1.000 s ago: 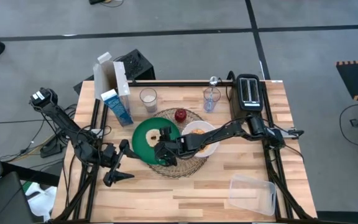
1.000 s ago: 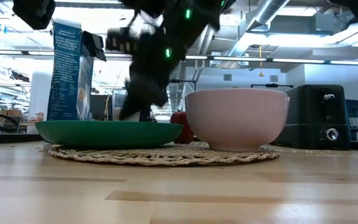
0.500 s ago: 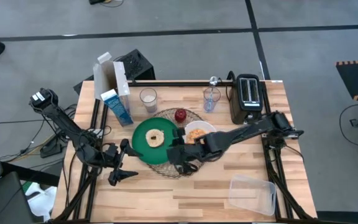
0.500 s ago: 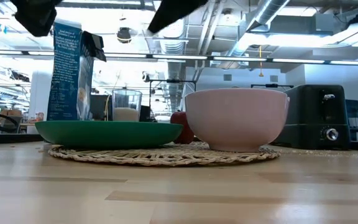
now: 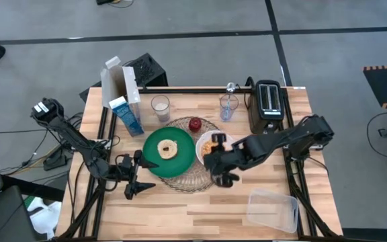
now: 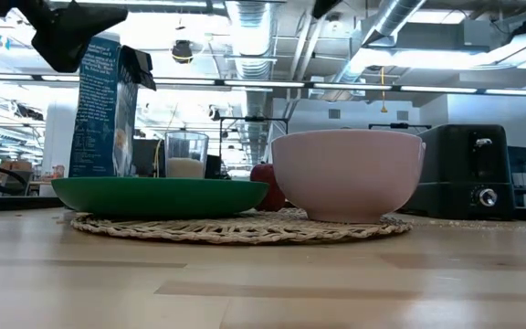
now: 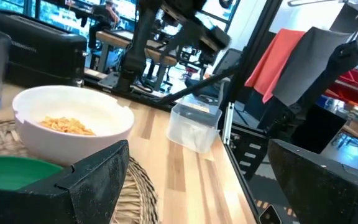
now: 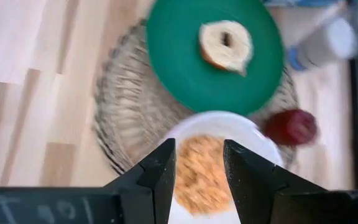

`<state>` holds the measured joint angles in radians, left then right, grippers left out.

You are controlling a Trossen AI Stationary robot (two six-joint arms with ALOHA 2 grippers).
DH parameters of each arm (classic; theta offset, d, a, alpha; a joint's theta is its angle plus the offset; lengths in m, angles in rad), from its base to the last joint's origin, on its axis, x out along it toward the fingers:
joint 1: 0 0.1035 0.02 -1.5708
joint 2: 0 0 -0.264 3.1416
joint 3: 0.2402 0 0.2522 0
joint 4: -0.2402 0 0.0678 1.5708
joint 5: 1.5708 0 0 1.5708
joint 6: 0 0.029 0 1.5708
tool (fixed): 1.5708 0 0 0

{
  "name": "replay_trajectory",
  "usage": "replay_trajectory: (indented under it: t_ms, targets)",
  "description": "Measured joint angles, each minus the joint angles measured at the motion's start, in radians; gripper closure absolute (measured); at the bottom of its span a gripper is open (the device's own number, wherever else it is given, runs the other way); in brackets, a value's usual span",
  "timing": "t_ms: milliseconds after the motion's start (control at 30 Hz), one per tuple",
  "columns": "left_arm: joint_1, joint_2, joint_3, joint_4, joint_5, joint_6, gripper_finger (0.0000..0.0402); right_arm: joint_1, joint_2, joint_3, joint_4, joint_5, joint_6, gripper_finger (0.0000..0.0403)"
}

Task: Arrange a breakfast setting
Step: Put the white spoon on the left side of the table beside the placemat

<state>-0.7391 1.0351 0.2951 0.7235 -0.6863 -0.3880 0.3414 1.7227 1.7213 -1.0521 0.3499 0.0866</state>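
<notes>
Sitting at the middle of the pale wooden counter (image 5: 200, 208), the round woven straw mat (image 5: 180, 180) is carrying a flat green plate (image 5: 168, 152) and a smaller white bowl (image 5: 211, 146) side by side, the bowl toward the right edge. A pale bagel (image 5: 167, 148) is lying in the middle of the plate, and orange-brown flakes are filling the bowl. A red apple (image 5: 195, 124) is resting on the mat's far rim, just beside both dishes. Toward the far edge, a blue-white carton (image 5: 127, 115) is standing upright near the far-left corner, with a clear glass of milk (image 5: 160, 106) beside it and a second clear glass (image 5: 228, 106) further right, next to the black toaster (image 5: 269, 104). A clear plastic tub (image 5: 272, 209) is lying at the near-right corner.

The right pincer (image 5: 223, 176) is hanging over the bowl; its fingers (image 8: 156, 176) are standing a little apart and holding nothing. The left pincer (image 5: 138, 185) is waiting near the counter's left edge, just off the mat, fingers spread wide and empty.
</notes>
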Motion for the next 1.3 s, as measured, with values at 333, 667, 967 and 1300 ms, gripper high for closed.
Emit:
replay_trajectory:
  t_ms: [333, 667, 967, 1300]
  targets:
    - [0.000, 0.000, 0.000, -0.004, -0.001, -0.002, 0.0033, -0.155, -0.353, -0.401, 0.213, 0.016, 0.048, 0.0241]
    - [0.002, -0.001, 0.000, 0.002, -0.086, 0.021, 0.0033, -0.505, -0.612, -0.676, 0.371, 0.022, -0.003, 0.0241]
    - [0.002, -0.001, -0.001, 0.001, -0.097, 0.035, 0.0033, -0.864, -0.597, -0.747, 0.560, -0.256, -0.100, 0.0241]
    - [0.002, -0.001, -0.001, 0.001, -0.113, 0.048, 0.0033, -1.124, -0.458, -0.748, 0.648, -0.542, -0.103, 0.0232]
